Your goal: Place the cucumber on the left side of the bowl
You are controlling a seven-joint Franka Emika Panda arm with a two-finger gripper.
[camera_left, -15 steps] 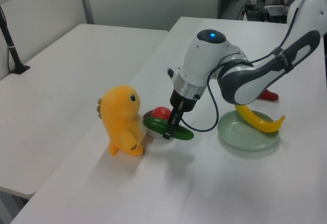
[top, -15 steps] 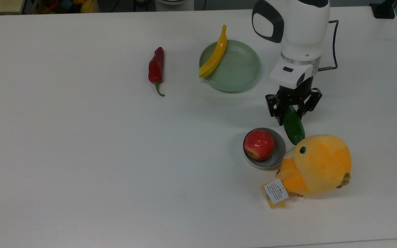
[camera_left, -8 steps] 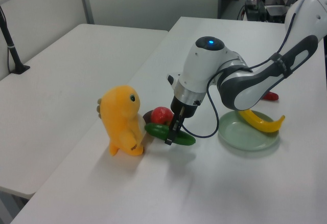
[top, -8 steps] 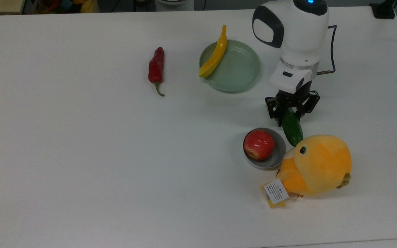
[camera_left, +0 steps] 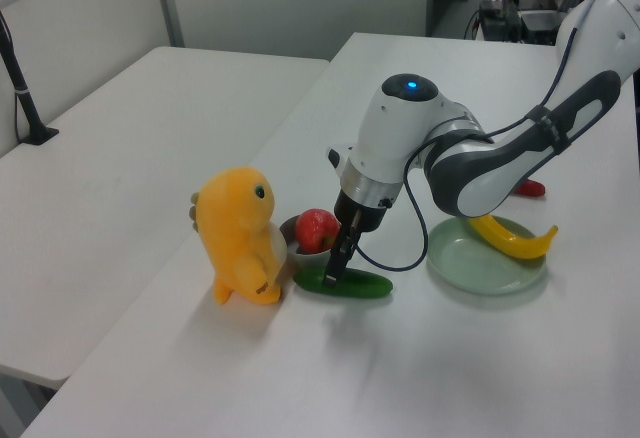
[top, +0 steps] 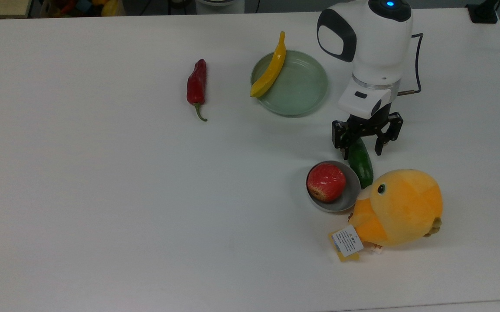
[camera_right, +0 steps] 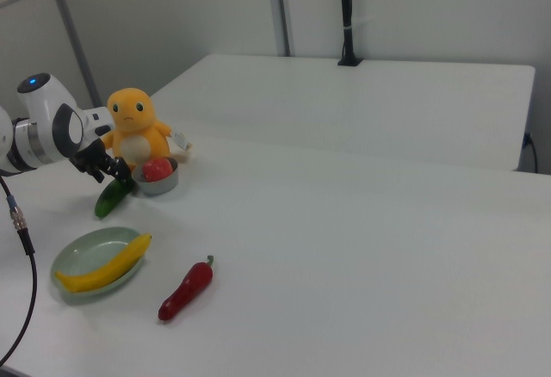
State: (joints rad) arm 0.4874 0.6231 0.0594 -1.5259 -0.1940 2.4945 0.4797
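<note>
The dark green cucumber [top: 361, 165] lies flat on the white table, its far end between the grey bowl [top: 354, 190] and the plush toy's head. In the top view it sits at the bowl's upper right; in the left view the cucumber [camera_left: 362, 285] lies just in front of the bowl [camera_left: 291, 229]. My gripper [top: 362, 146] stands over the cucumber's near end, open, with its fingers either side of it and a gap showing on the top view's right. A red apple [top: 326, 182] fills the bowl. The right view has the gripper [camera_right: 116, 176] above the cucumber [camera_right: 108, 201].
An orange plush toy [top: 401, 208] lies against the bowl on the top view's right. A pale green plate [top: 304, 89] carries a yellow banana [top: 271, 69] behind the gripper. A red chili [top: 197, 84] lies further to the top view's left.
The gripper came down with the cucumber, which went from hanging tilted above the table to lying flat beside the bowl. The fingers have spread off it.
</note>
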